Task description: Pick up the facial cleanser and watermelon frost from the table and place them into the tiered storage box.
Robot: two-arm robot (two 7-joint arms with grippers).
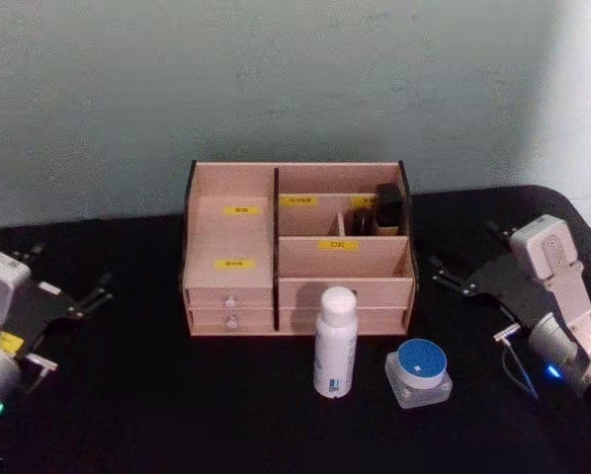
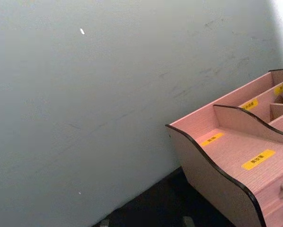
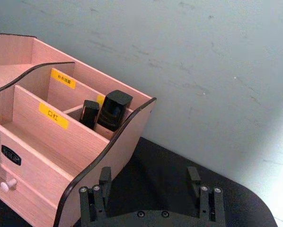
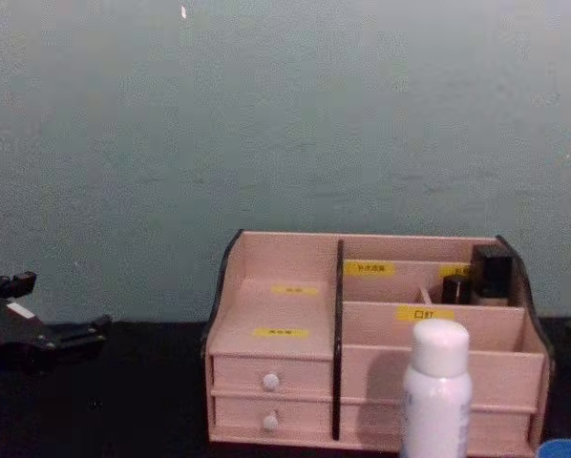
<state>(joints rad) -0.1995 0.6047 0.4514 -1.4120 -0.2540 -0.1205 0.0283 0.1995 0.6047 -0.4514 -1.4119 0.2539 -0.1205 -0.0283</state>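
A pale pink organiser (image 1: 305, 257) with stepped compartments sits in the middle of the black worktop (image 1: 127, 395), its back close to a pale grey-green wall (image 1: 276, 79). Two small drawers (image 1: 230, 308) with white knobs are stacked at its front on the robot's left. Yellow labels (image 1: 337, 245) mark the tiers. In the rear compartment on the robot's right stand two dark containers (image 3: 114, 109), upright and side by side.

A white bottle (image 1: 335, 341) stands upright on the worktop just in front of the organiser's right half. It does not touch the front wall. Just beside it, on the robot's right and a little nearer the robot, sits a clear jar with a blue lid (image 1: 419, 370), apart from the bottle. Both stand outside the organiser.

The left gripper (image 2: 145, 220) hangs low over the worktop, well to the left of the organiser, its jaws released and holding nothing. The right gripper (image 3: 148, 182) sits to the right of the organiser, near its side wall, and its fingers (image 3: 105, 177) are spread wide, so the jaws are released and empty too.
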